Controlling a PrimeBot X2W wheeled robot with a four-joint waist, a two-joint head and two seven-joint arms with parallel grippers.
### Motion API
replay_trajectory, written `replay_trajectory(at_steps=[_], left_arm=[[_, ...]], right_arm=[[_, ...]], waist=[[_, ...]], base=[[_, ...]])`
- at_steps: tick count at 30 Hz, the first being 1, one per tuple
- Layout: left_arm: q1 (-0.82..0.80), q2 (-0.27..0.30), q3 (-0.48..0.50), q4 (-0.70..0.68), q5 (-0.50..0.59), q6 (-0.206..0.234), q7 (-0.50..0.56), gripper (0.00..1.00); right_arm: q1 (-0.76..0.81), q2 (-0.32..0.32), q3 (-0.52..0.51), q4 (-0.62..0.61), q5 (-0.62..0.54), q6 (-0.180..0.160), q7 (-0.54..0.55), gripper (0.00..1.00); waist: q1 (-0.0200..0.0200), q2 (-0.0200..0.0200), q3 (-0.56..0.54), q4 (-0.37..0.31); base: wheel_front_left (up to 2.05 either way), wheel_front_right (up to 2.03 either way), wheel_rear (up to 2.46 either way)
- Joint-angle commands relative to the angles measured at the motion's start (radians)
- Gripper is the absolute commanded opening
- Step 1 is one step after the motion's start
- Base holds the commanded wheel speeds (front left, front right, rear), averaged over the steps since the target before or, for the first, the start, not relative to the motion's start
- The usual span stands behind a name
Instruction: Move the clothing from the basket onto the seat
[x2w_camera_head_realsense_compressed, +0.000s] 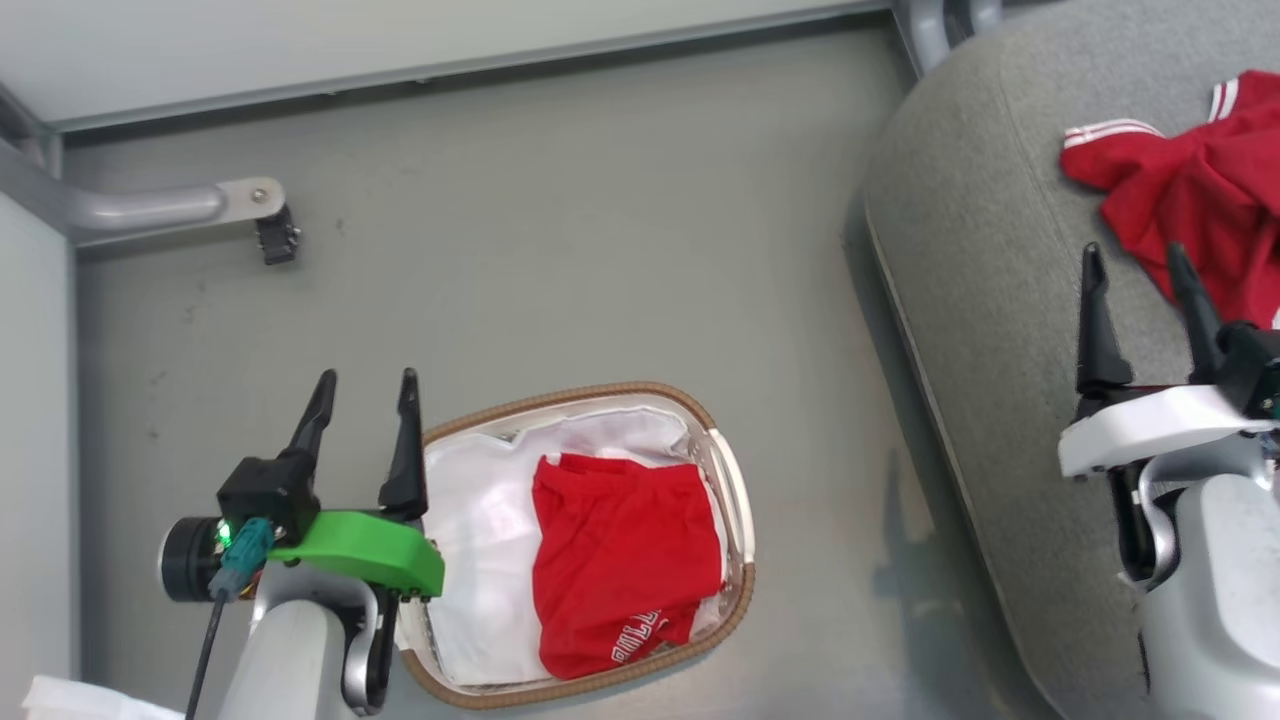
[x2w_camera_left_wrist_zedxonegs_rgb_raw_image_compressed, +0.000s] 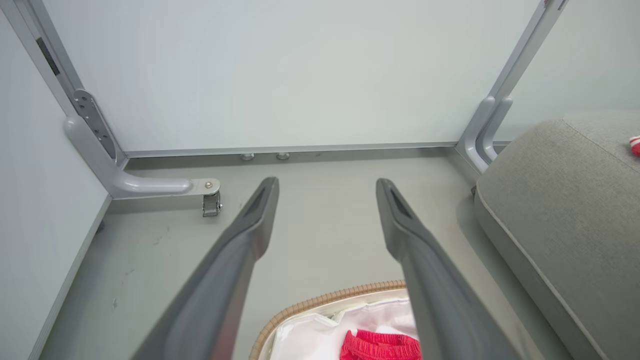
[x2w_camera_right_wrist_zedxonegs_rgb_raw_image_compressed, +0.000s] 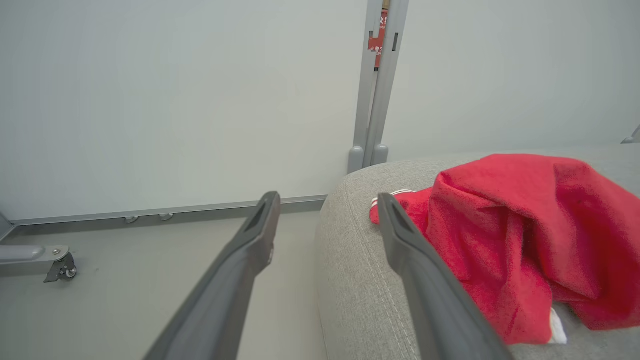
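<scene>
Right gripper hangs open and empty over the rounded grey fabric seat, red white-striped garment near its far edge. Left gripper, open too: I'd pinch the red lettered garment in the oval wicker basket, dodging the white liner.

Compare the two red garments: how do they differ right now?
The striped garment lies crumpled on the seat; the lettered garment lies flatter inside the basket. The striped garment has white stripe trim; the lettered garment has white print. Both are bright red fabric.
</scene>
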Motion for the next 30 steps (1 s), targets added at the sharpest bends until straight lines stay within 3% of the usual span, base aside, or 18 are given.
replay_trajectory(at_steps=[1,12,30], left_arm=[[0.027,-0.001,0.019,-0.004,0.016,0.007,0.0,1.0],[0.125,-0.002,0.096,-0.012,0.012,0.012,0.0,1.0],[0.234,-0.002,0.077,-0.023,-0.018,0.021,0.0,1.0]], right_arm=[[0.03,0.006,0.016,-0.005,0.009,-0.001,-0.005,1.0],[0.13,0.032,0.124,0.0,0.029,-0.001,-0.005,1.0],[0.258,0.047,0.135,0.028,0.042,-0.001,-0.005,1.0]], waist=[[0.0,0.0,-0.066,0.062],[0.0,0.0,-0.157,0.106],[0.0,0.0,-0.239,0.097]], base=[[0.0,0.0,0.0],[0.0,0.0,0.0],[0.0,0.0,0.0]])
